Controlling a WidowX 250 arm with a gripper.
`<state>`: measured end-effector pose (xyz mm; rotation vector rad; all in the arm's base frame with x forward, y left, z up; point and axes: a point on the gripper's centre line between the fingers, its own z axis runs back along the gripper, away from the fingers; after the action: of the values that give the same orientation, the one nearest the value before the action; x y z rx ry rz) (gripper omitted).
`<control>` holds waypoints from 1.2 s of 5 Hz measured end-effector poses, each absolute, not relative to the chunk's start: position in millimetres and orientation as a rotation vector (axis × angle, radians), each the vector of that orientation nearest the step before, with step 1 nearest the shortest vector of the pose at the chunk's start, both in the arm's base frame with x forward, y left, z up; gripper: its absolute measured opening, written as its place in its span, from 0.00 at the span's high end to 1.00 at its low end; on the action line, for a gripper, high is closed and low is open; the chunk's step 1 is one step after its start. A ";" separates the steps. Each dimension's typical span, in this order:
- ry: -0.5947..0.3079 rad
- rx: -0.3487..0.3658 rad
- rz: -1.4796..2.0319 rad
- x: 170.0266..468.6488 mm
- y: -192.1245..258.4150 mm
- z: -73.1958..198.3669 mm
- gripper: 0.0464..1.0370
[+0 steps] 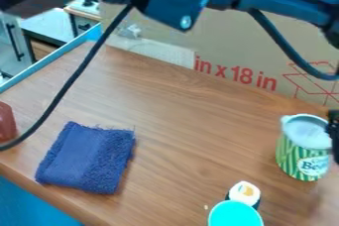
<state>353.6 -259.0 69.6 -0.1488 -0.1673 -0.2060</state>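
- Brown wood table [172,116], cardboard box [218,54] behind.
- Red thing [6,122], left edge.
- Folded blue cloth [87,158].
- Toy sushi roll [244,193] by a bright round thing [235,215].
- Green striped can [302,150] beside the gripper [333,133]; can't tell if its jaws are open or holding.

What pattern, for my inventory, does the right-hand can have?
The can has light and dark green stripes, best seen in the camera view.
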 end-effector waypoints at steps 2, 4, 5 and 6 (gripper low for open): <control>-0.119 -0.080 -0.166 363.5 -230.9 59.4 0.04; -0.122 0.004 -0.053 369.7 -189.9 46.7 0.04; -0.108 0.033 0.011 372.7 -156.3 44.2 0.04; -0.116 0.030 0.068 379.1 -134.6 43.8 0.04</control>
<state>379.1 -134.6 43.8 0.0295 -0.1159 0.0676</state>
